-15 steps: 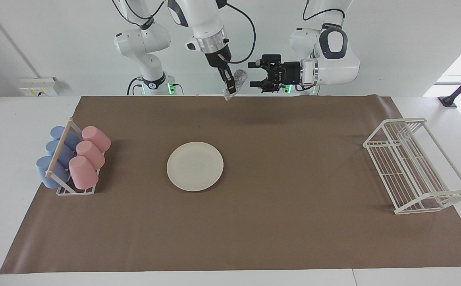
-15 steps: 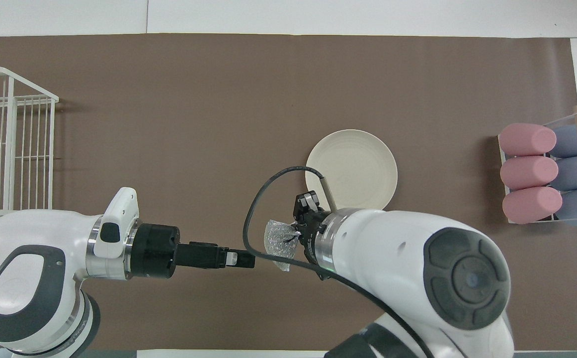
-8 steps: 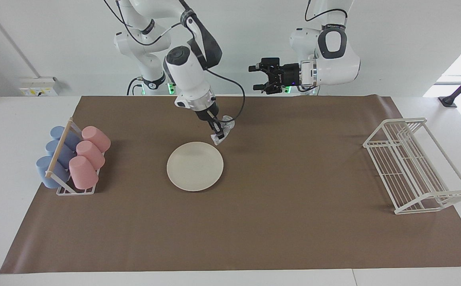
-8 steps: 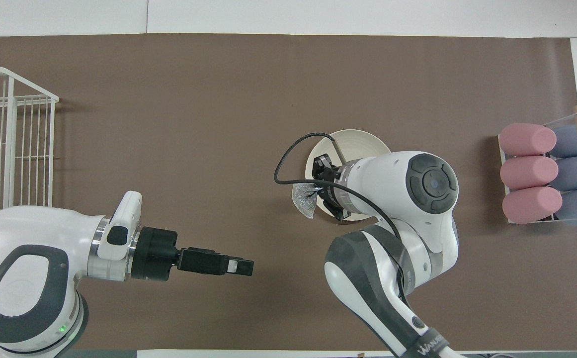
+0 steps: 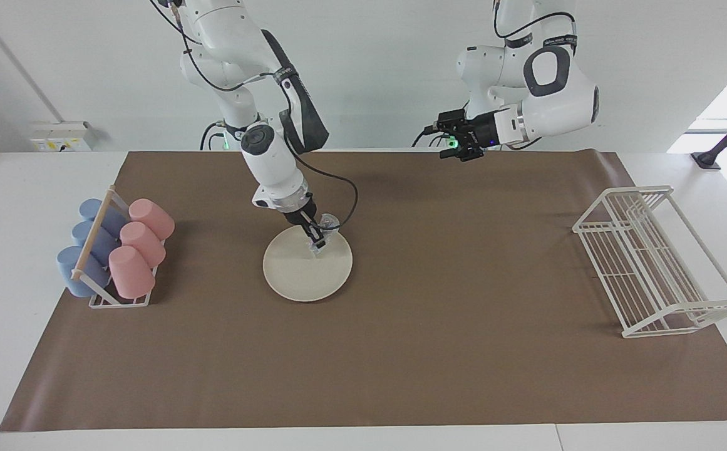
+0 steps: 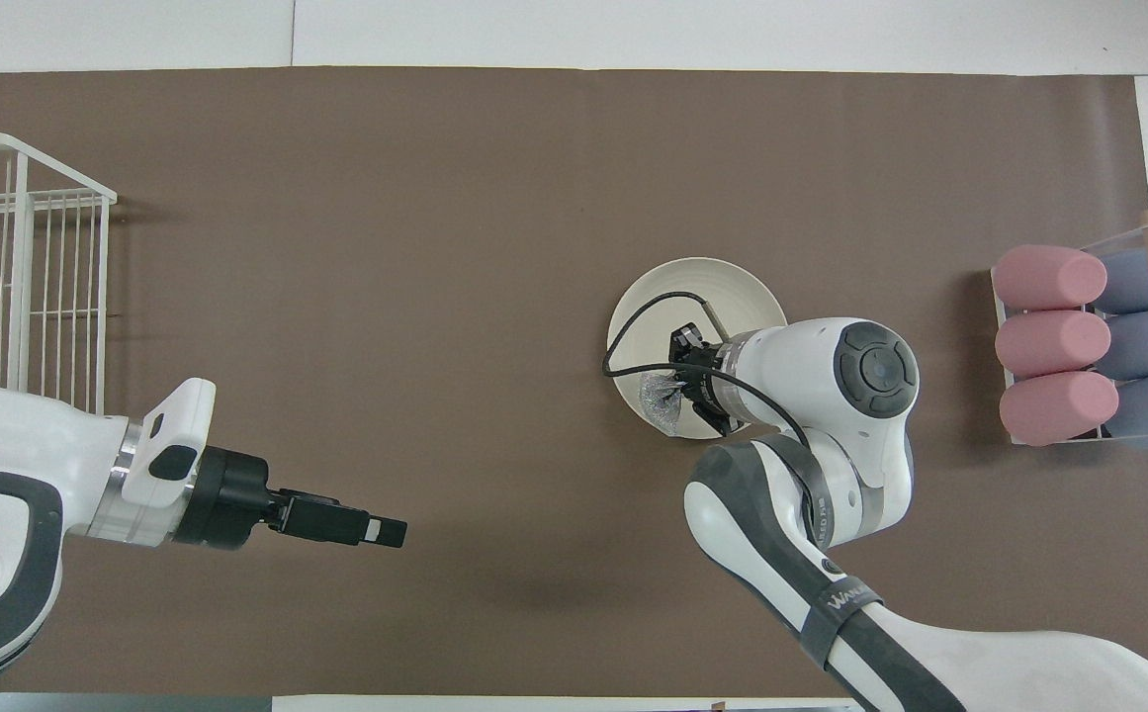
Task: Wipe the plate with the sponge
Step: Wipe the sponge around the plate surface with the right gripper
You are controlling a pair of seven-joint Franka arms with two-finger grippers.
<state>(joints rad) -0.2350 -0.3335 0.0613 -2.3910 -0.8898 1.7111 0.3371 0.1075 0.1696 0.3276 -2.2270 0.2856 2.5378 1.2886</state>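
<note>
Right gripper [image 5: 317,241] is down on the plate [image 5: 300,275] in the facing view, fingers pinched on the sponge [image 5: 327,223], and that silvery wad sits over the part of the plate nearest the robots, at the rim; whether it truly presses the surface, I cannot tell. Plate lies flat on the brown mat [image 5: 401,351]. Left gripper [image 5: 449,134] is moving through the air over the mat's edge by the robots, toward the left arm's end from the plate, and its fingers I cannot read. Cup rack [image 5: 116,254] with pink and blue cups lying on their sides sits beside the plate toward the right arm's end; white wire rack [image 5: 654,263] stands well apart from the plate at the left arm's end. Overhead view now: right gripper [image 6: 684,381] pinches the sponge [image 6: 660,400] over the plate [image 6: 707,287], at the portion nearest the robots, a black cable looping across the plate. Left gripper [image 6: 381,532] hangs over bare mat [image 6: 435,198], well apart from the plate. Cup rack [image 6: 1098,341] and wire rack [image 6: 20,287] flank the plate at the two ends.
</note>
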